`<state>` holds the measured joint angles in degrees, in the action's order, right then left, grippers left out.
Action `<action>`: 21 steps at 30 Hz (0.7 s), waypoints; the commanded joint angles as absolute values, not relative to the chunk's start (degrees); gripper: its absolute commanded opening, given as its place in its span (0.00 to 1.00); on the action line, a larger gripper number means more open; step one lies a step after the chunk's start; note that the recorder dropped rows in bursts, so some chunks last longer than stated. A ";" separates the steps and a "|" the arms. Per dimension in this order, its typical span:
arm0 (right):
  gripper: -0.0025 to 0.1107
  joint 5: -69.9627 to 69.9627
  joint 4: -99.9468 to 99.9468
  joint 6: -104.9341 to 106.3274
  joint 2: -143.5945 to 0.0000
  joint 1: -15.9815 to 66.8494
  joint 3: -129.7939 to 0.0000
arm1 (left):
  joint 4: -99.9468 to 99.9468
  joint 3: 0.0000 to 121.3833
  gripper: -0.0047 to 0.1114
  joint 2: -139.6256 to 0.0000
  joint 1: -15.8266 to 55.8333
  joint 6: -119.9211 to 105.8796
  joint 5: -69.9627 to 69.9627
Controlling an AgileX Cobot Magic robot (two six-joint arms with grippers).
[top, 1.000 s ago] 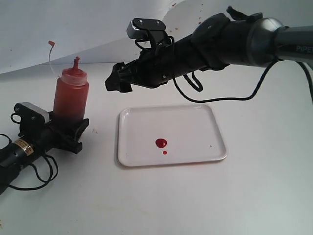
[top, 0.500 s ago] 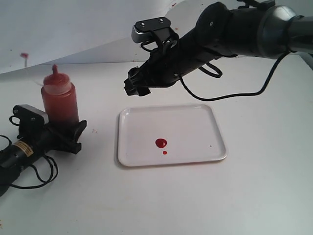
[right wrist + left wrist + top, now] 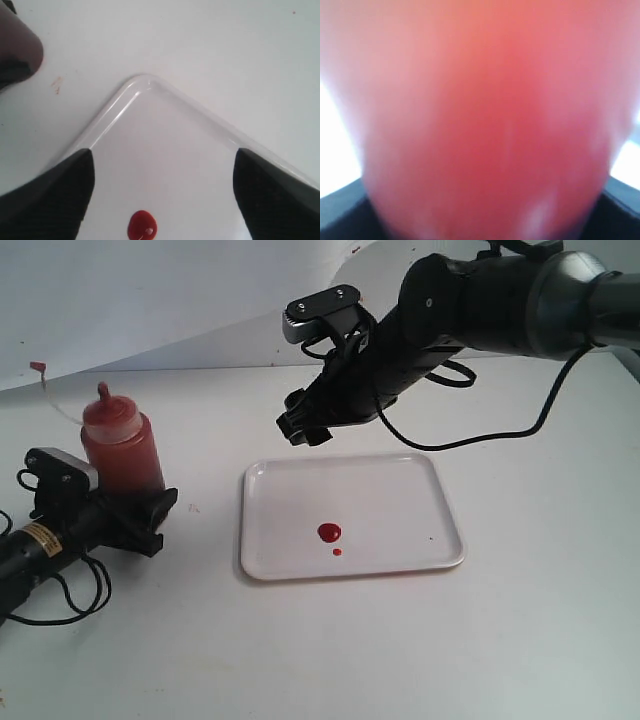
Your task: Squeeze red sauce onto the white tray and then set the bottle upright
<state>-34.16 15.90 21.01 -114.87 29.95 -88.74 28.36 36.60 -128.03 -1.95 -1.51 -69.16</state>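
The bottle (image 3: 120, 448) stands upright at the left of the table, nozzle up, its tethered cap (image 3: 38, 367) hanging out to the left. My left gripper (image 3: 143, 508) is shut on the bottle's lower body, and the bottle (image 3: 485, 115) fills the left wrist view as a red blur. The white tray (image 3: 400, 490) lies in the middle. On it sit a coin-sized blob of red sauce (image 3: 329, 532) and a small drop (image 3: 337, 552). My right gripper (image 3: 305, 426) hovers open and empty over the tray's far left corner. Through the right gripper (image 3: 162, 197), the tray (image 3: 175, 145) and the blob (image 3: 142, 225) show below.
A black cable (image 3: 470, 435) loops from the right arm over the table behind the tray. A small reddish stain (image 3: 193, 507) marks the table between bottle and tray. A white sheet backs the scene, with tiny specks at the top.
My left gripper has barely moved and still holds the bottle, keeping it upright. The right gripper has pulled back to the right, toward the tray's far left corner.
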 commanded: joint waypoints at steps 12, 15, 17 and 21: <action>0.64 -36.82 12.38 17.58 -114.08 29.24 -89.03 | 27.61 31.53 0.94 -124.59 -2.04 5.74 -69.96; 0.64 -38.77 11.75 17.58 -114.08 28.01 -89.03 | 28.05 31.53 0.94 -122.97 -2.04 5.02 -69.96; 0.64 -39.40 11.40 17.55 -114.08 27.89 -89.03 | 27.37 30.08 0.94 -120.11 -2.04 2.50 -68.57; 0.63 -39.87 10.00 16.12 -114.08 27.89 -89.03 | 22.45 25.15 0.94 -114.28 -2.04 -0.33 -68.67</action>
